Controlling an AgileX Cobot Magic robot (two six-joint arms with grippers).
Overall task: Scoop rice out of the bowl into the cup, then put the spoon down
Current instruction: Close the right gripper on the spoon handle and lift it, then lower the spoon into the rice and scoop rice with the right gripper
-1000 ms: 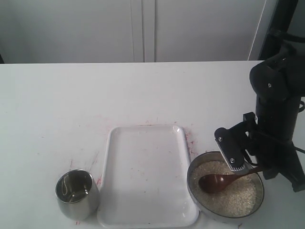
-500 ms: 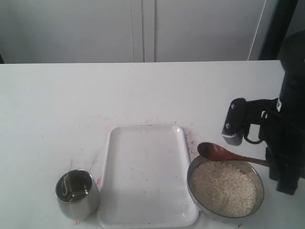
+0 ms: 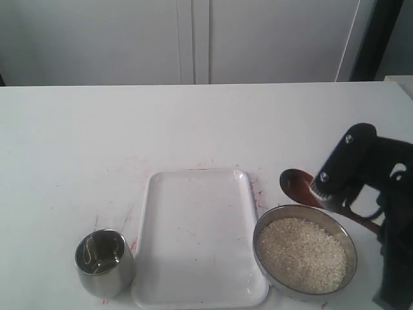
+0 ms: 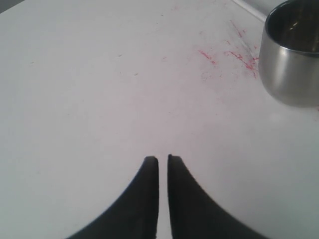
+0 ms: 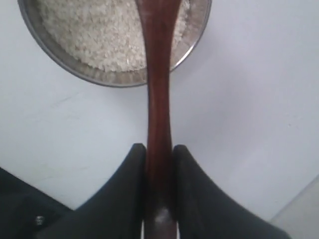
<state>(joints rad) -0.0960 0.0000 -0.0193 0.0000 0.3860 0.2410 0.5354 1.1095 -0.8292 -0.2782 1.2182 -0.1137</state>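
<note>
The grey metal bowl (image 3: 261,226) of off-white rice (image 3: 302,254) stands at the front right. My right gripper (image 3: 329,194) is shut on the handle of the dark wooden spoon (image 3: 295,184), held in the air over the bowl's far rim. No grains show on the spoon's oval end. In the right wrist view the spoon handle (image 5: 158,99) runs out from the right gripper (image 5: 159,148) across the bowl's rim (image 5: 122,79) and the rice (image 5: 94,30). The steel cup (image 3: 103,261) stands at the front left. My left gripper (image 4: 163,159) is slightly open and empty, low over the table near the cup (image 4: 294,59).
A flat white rectangular tray (image 3: 200,236) lies between the cup and the bowl. Faint red marks (image 4: 224,55) stain the table by the cup. The right arm's black body (image 3: 393,258) stands at the right edge.
The right gripper has lifted the spoon out of the rice and swung it up over the bowl's far rim. The arm has turned and risen toward the right edge.
</note>
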